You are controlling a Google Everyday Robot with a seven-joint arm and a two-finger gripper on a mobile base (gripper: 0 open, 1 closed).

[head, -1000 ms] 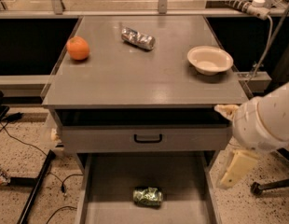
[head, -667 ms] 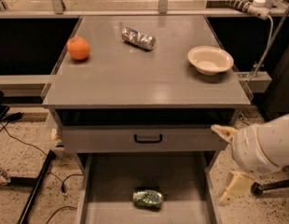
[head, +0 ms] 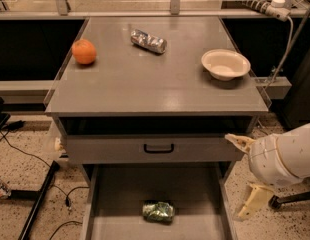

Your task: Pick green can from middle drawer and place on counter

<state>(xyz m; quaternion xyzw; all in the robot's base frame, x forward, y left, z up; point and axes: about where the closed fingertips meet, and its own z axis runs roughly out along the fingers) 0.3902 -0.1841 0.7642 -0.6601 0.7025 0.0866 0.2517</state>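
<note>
**Gripper (head: 246,173) spread wide and empty at right of open drawer; green can not yet lifted**

Floor, far left: black cables (head: 30,156) trail across the speckled floor beside a black stand leg (head: 37,204).

Counter (head: 155,91): the grey top carries three items, well apart from one another. An orange (head: 84,51) sits near the left edge. A silver-and-blue can (head: 148,40) lies on its side towards the back, left of centre. A cream bowl (head: 225,64) stands upright near the right edge.

Upper drawer front (head: 120,149): grey with a black handle (head: 158,148) at its centre. A dark gap shows between it and the counter's front rim.

Middle drawer (head: 115,199): pulled out towards the camera, with its flat grey floor exposed. The green can (head: 158,211) lies on its side on that floor, about midway between the two side walls, long axis running left to right. It touches neither wall, and nothing else is seen in the tray.

Right side: the gripper hangs outside the drawer, just beyond its right wall and below counter height, on a bulky white arm (head: 285,156). Its two cream fingers (head: 238,141) are held far apart. One is up beside the right end of the upper drawer front, the other low near the floor. They grasp nothing and stand apart from the green can.
</note>
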